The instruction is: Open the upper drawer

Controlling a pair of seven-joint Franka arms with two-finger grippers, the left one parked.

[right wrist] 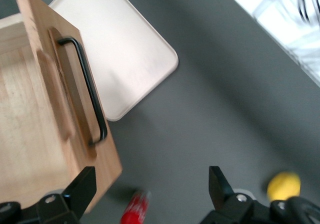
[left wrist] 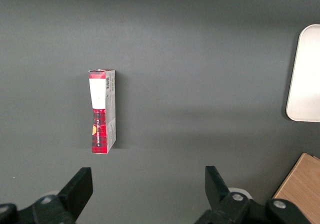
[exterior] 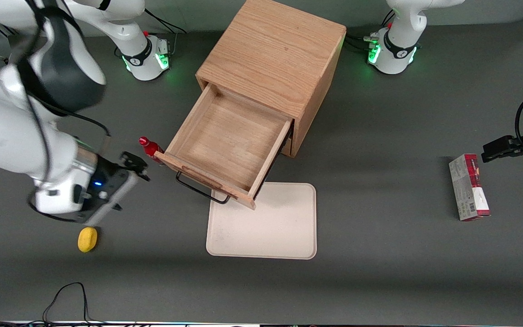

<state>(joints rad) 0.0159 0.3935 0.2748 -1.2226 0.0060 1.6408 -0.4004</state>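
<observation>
1. Already the upper drawer (exterior: 229, 141) stands pulled well out of the wooden cabinet (exterior: 275, 54), its plain-wood tray bare and open to view, so the opening looks done or all but done

2. Its front panel with the black wire handle (exterior: 200, 190) overhangs the edge of the cream tray (exterior: 266, 227) that lies on the worktop (exterior: 379, 181) in front of the cabinet

3. What may be left, as I judge it, is only for the arm to draw clear; I cannot tell whether the drawer has reached its full travel

4. Nothing is held by the gripper (exterior: 132, 165): it hovers just beside the drawer's front corner toward the working arm's end, off the handle, with its fingers (right wrist: 82, 186) spread wide apart

5. Counted: one cabinet, one drawer pulled out (the lower one is mostly hidden beneath it), one cream tray

6. One small red bottle (exterior: 150, 146) lies close against the drawer's corner near the gripper

7. One yellow lemon-like thing (exterior: 87, 239) sits nearer the front camera than the gripper

8. One red and grey carton (exterior: 469, 187) lies toward the parked arm's end
</observation>
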